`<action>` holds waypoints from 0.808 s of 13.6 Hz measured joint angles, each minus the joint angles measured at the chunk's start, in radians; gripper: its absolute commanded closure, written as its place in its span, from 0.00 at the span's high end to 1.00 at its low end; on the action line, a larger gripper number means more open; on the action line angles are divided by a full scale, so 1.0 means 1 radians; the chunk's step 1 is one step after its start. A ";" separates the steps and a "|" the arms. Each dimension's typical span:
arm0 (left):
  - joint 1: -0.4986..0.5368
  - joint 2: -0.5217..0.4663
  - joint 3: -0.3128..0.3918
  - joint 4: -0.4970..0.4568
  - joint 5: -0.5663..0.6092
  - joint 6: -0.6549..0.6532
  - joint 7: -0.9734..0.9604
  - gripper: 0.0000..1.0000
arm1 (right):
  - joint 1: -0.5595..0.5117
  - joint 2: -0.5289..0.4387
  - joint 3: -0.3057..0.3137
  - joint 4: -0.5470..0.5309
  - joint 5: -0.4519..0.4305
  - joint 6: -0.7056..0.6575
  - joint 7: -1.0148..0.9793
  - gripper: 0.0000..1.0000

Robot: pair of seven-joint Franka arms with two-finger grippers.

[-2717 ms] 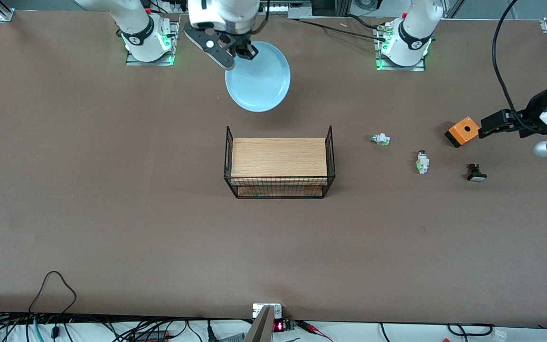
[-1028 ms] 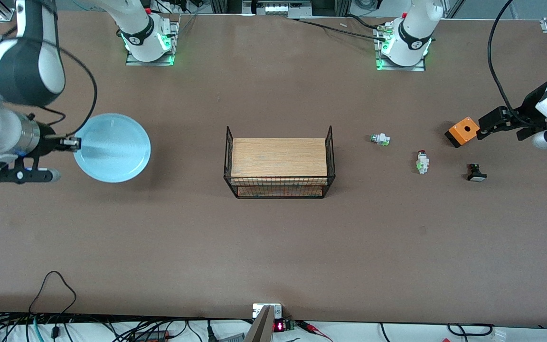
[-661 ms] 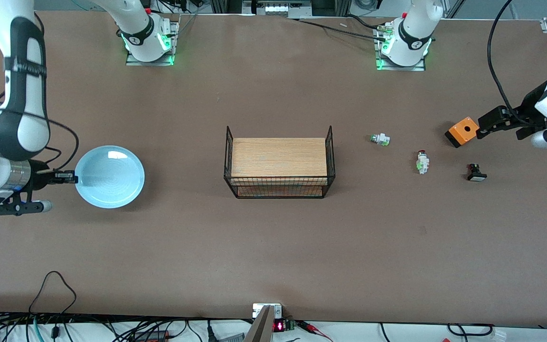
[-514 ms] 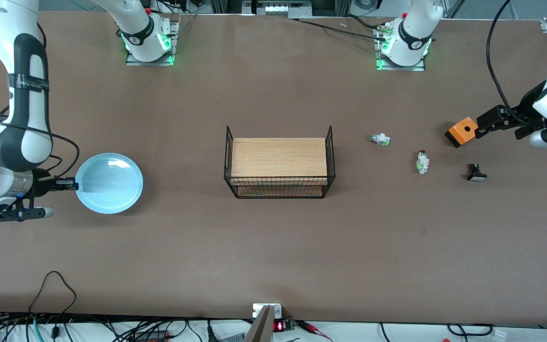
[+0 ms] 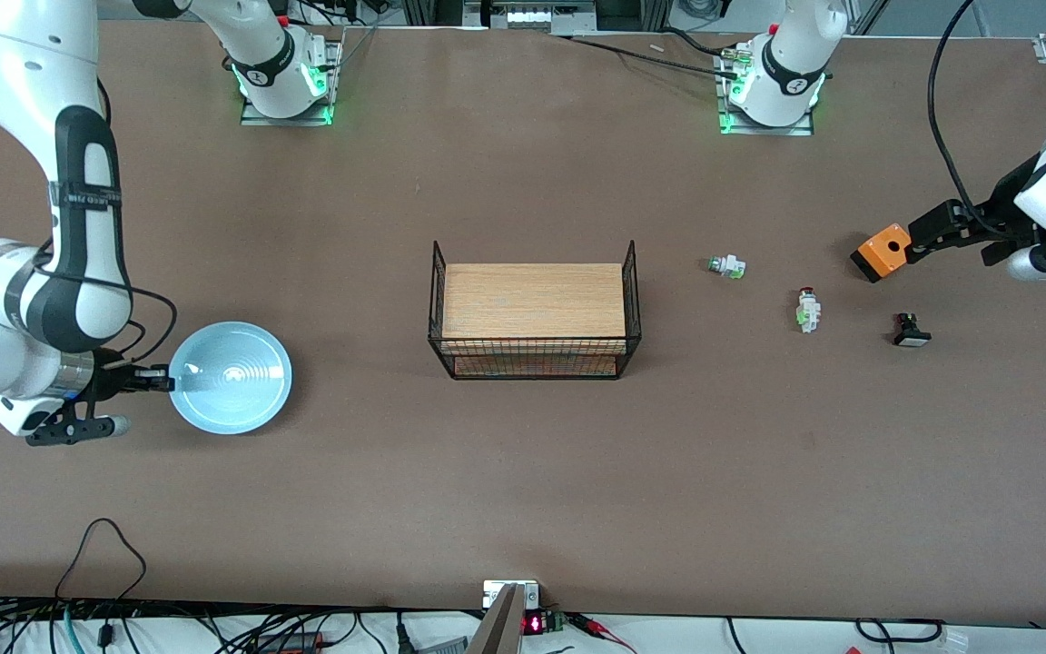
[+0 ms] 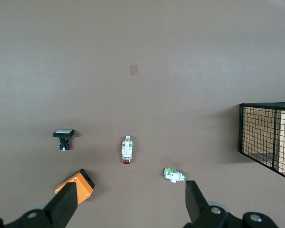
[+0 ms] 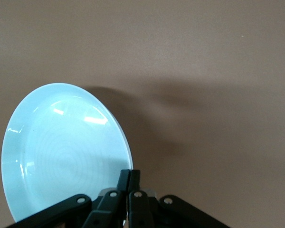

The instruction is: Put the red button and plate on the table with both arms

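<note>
One plate [image 5: 231, 377], pale blue, was pinched by its rim in the closed fingers of the right gripper [image 5: 158, 380] over the table [image 5: 523, 490] toward the right arm's end. One wood-topped wire rack [image 5: 534, 311] stood mid-table. Toward the left arm's end lay three push-buttons: a black-and-white one [image 5: 911, 331], the red button [image 5: 807, 309] and, farther, a green-capped one [image 5: 726, 266]. Beside one orange box [image 5: 883, 252], the left gripper [image 6: 128, 205] hung with fingers spread, empty.
</note>
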 measured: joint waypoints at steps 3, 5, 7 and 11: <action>-0.002 -0.003 -0.005 0.000 0.000 0.000 0.000 1.00 | -0.028 0.057 0.000 0.000 0.065 0.049 -0.055 0.01; -0.002 -0.004 -0.007 0.000 0.000 0.000 0.000 1.00 | -0.031 0.082 0.000 0.001 0.102 0.084 -0.092 0.03; -0.002 -0.004 -0.007 0.000 0.000 0.000 0.000 1.00 | -0.032 0.101 0.000 0.001 0.130 0.093 -0.114 0.04; -0.002 -0.004 -0.007 0.000 0.000 0.000 0.000 1.00 | -0.039 0.110 0.000 0.001 0.135 0.096 -0.120 0.33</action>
